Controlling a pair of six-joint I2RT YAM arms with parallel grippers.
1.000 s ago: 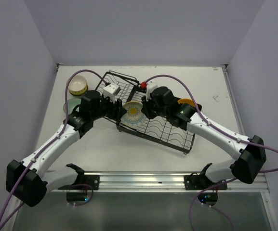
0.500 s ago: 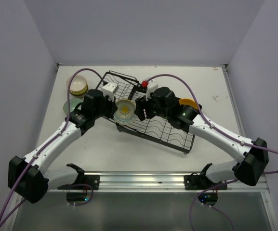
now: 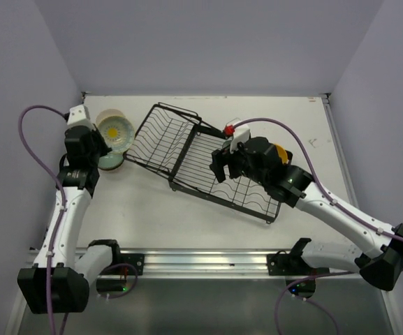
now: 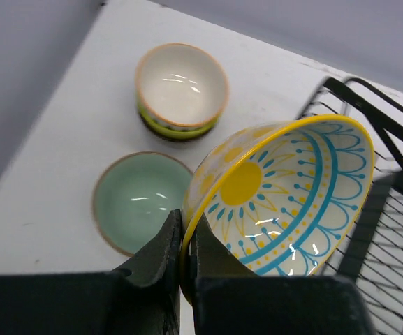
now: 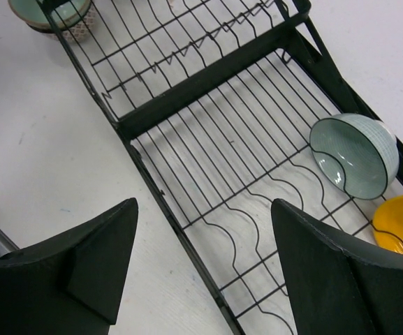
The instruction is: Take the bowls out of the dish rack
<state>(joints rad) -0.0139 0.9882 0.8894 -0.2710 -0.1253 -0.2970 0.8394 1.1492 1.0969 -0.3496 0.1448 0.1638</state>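
My left gripper (image 4: 185, 216) is shut on the rim of a yellow bowl with a sun and blue pattern (image 4: 285, 195), held tilted above the table left of the dish rack (image 3: 187, 150). From above, that gripper (image 3: 102, 143) and the sun bowl (image 3: 115, 130) are at the far left. Below them sit a pale teal bowl (image 4: 142, 201) and a yellow-green bowl (image 4: 181, 87) with a cream inside. My right gripper (image 5: 203, 204) hangs open and holds nothing over the rack's flat wavy section (image 5: 257, 209). A white ribbed bowl (image 5: 355, 155) and an orange-yellow bowl (image 5: 400, 225) lie in the rack.
The rack lies slanted across the middle of the table, its basket section (image 3: 160, 132) toward the back left. The pale teal bowl (image 5: 54, 12) rests on a patterned bowl just outside the rack's corner. Purple cables loop over both arms. Side walls stand close on the left and right.
The sun bowl passed from my right gripper to my left. The left shut on it and swung it left out of the rack. The right opened and drew back to the right.
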